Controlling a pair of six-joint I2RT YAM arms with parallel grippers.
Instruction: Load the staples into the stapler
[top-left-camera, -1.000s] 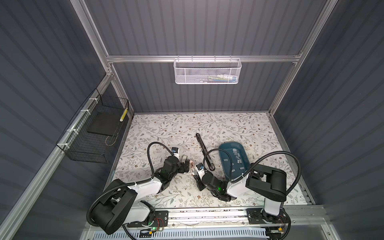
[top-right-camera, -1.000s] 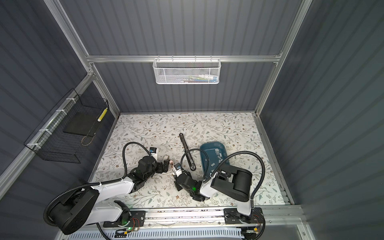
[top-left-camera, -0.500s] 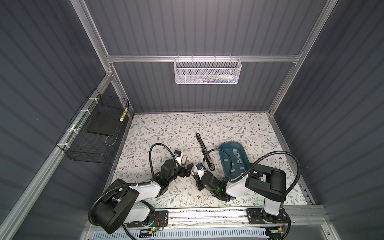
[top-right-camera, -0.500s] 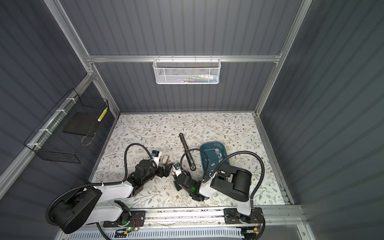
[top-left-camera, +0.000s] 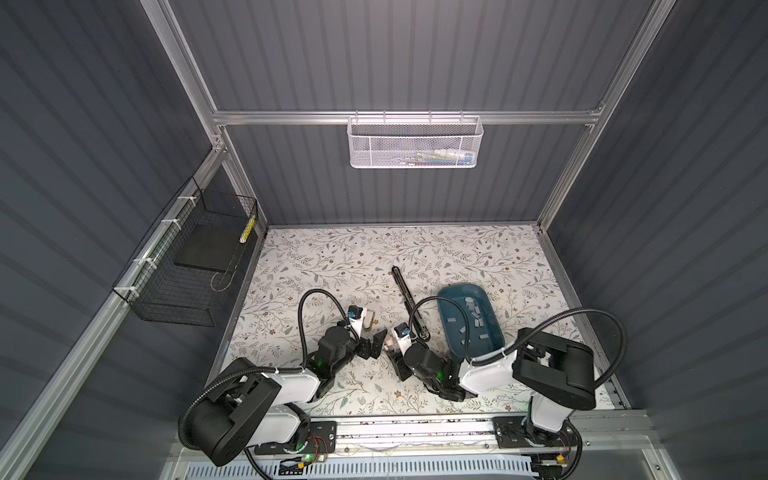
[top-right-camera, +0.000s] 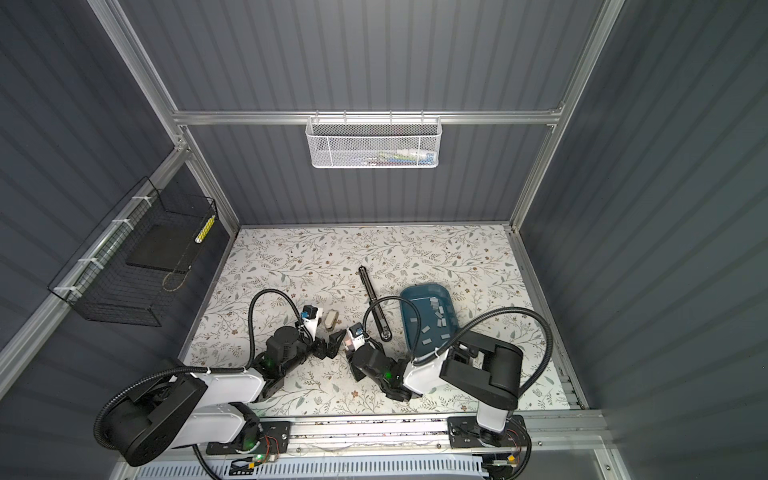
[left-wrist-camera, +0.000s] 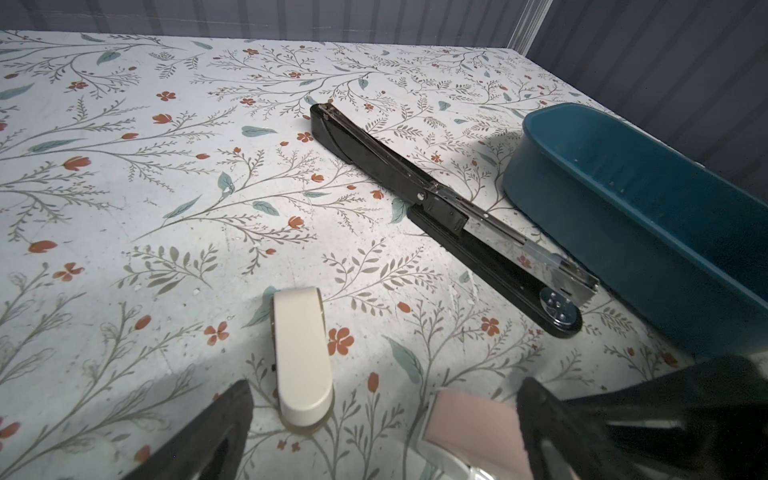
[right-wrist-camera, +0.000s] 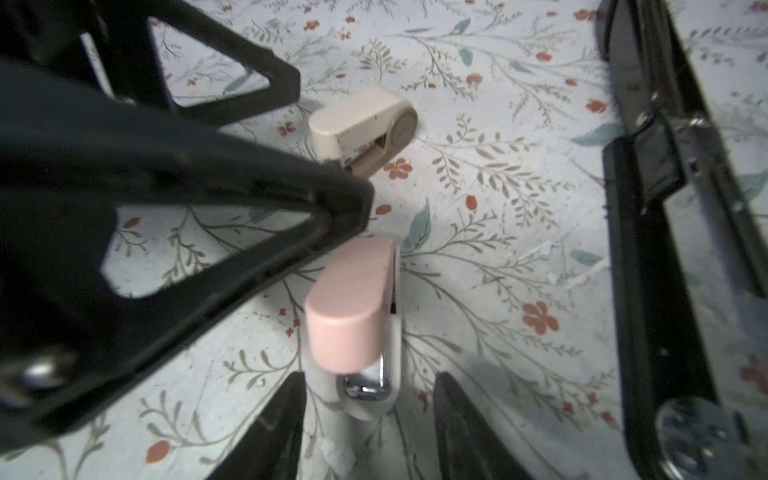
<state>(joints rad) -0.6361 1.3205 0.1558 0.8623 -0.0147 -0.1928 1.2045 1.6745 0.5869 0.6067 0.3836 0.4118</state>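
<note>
Grey ribbed walls were seen to enclose a floral-patterned tabletop (top-left-camera: 332, 257), at whose near edge both arms were mounted on a rail. Just beyond the rail, near the middle, the right gripper (right-wrist-camera: 370, 378) was set astride the near end of the pink stapler (right-wrist-camera: 349, 307). Its jaws were parted, with a gap visible on at least one side, so nothing was held. This placement was judged to be for steadying the stapler. The left gripper (left-wrist-camera: 386, 386) was spread wide from the left. One of its fingers (right-wrist-camera: 332, 199) was just beside the pink stapler's far end, probably so that the top could be taken and swung up. A cream stapler (left-wrist-camera: 301, 353) lay untouched slightly farther back and to the left. Farther right, a long black stapler (left-wrist-camera: 436, 199) was laid open flat with its metal channel exposed. To its right stood a teal tray (left-wrist-camera: 623, 199). The staples (top-left-camera: 476, 310) were scattered inside it as short grey strips, apparently corralled there so that they could not slide across the table. No strip was seen in either gripper, so loading was judged not yet begun. At the far wall a white mesh basket (top-left-camera: 415, 141) was hung from the rail, and a black wire basket (top-left-camera: 187, 266) was fixed to the left wall.
</note>
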